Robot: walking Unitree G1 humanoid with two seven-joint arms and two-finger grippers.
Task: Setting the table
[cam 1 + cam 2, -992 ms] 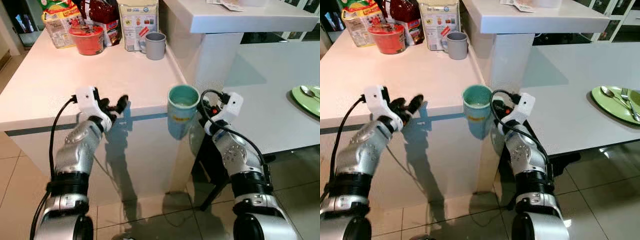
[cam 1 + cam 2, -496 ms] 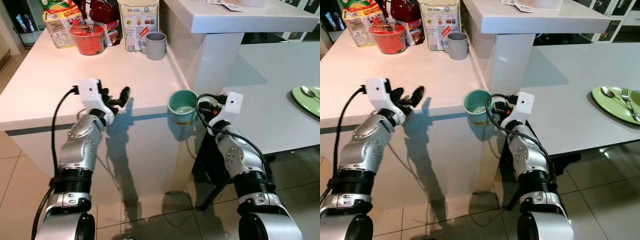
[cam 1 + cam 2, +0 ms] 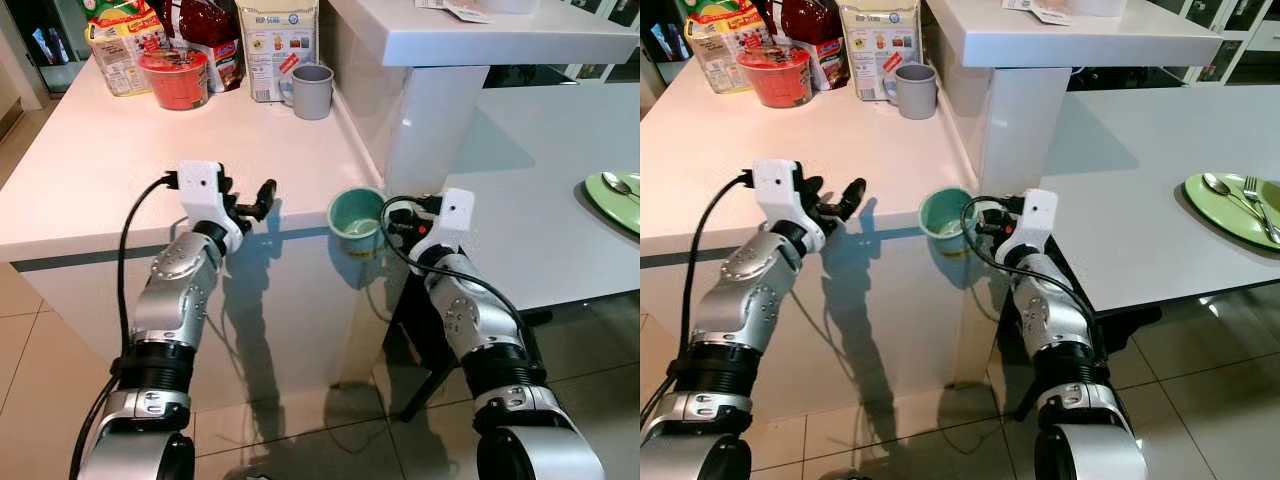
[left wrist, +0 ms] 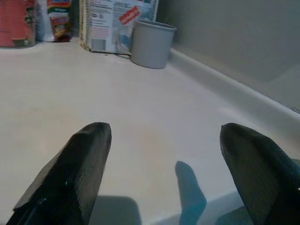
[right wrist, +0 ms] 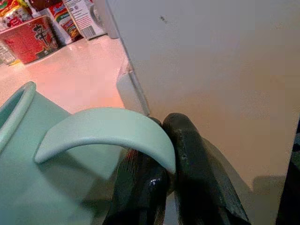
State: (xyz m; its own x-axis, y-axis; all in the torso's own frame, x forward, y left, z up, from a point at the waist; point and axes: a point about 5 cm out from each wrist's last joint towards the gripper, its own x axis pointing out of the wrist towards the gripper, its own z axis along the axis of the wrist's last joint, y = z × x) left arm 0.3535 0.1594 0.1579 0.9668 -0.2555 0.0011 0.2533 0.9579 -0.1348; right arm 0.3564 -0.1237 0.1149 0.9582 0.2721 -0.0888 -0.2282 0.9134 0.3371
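Note:
A teal mug (image 3: 358,216) hangs in the air just off the front edge of the pink counter (image 3: 120,160), beside the white pillar. My right gripper (image 5: 164,183) is shut on the teal mug's handle (image 5: 108,133). Over the counter's front edge my left gripper (image 3: 250,205) is open and holds nothing; its two black fingertips (image 4: 84,164) stand wide apart above the counter top. A grey mug (image 3: 311,90) stands at the counter's far right corner, ahead of the left gripper. A green plate (image 3: 1235,205) with a spoon and fork lies on the white table (image 3: 1140,180) at the far right.
At the back of the counter stand a red noodle cup (image 3: 175,78), snack bags and a white carton (image 3: 275,45). A white pillar (image 3: 430,110) under a raised shelf separates the counter from the white table. Tiled floor lies below.
My right gripper has kept the teal mug about where it was. My left gripper has moved right and slightly forward over the counter edge.

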